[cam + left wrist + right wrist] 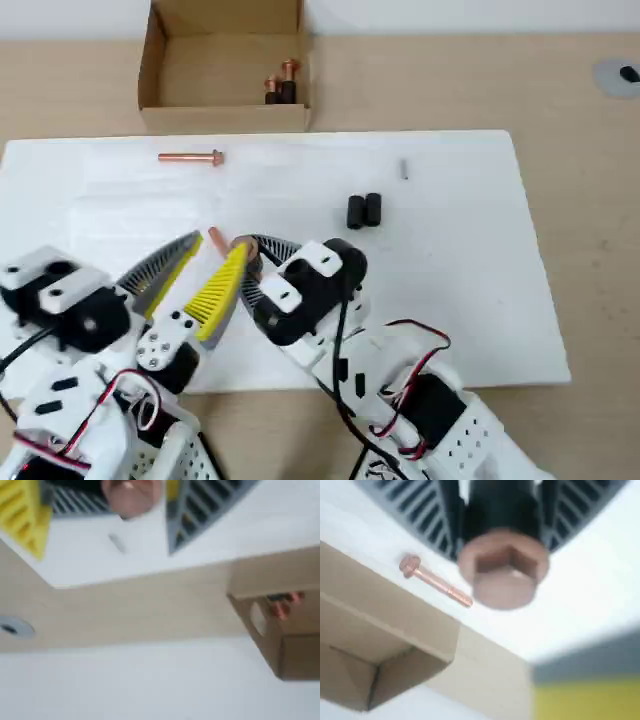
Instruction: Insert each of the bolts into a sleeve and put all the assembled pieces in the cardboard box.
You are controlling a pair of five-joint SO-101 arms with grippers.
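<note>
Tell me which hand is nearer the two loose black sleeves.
Right. The right hand lies between the sleeves and the left hand, which is farther off.

- One cardboard box (225,70).
- Inside the cardboard box: seemingly two assembled pieces (280,85), too bunched for a sure count.
- Just in front of the cardboard box: one loose bolt (190,157).
- Further out from the cardboard box, toward its right: two bare sleeves (364,210), side by side, and one small grey pin (404,169).
- Farthest from the cardboard box: one gripped sleeve (502,500) with one inserted bolt (502,570).
- One white mat (480,300).
</note>
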